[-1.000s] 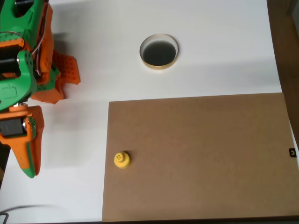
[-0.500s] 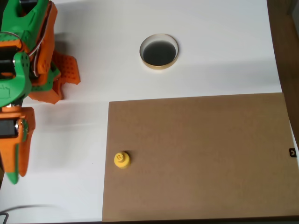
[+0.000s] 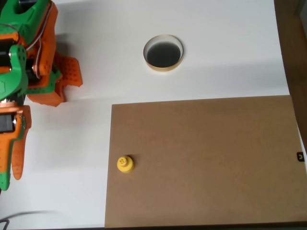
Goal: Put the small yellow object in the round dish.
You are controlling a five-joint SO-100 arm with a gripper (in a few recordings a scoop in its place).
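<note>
My claw [image 3: 9, 165] at the overhead view's left edge, fingers close together, open or closed I cannot tell, holding nothing, small yellow object [image 3: 125, 164] upright near the brown board's [image 3: 206, 158] left edge, round dish [image 3: 163, 52] beyond on the white surface [image 3: 225, 48], well apart.

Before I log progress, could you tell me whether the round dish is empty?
Empty: the round dish shows only its dark inside; the small yellow object sits on the brown board.

The plain white bench [image 3: 216, 57] carries a flat brown cardboard sheet [image 3: 206, 163]. The tiny plastic piece [image 3: 125, 164] is bright yellow. The small round dish [image 3: 163, 52] has a cream-tan rim and black inside. The arm's fingers [image 3: 14, 165] are orange and green.
</note>
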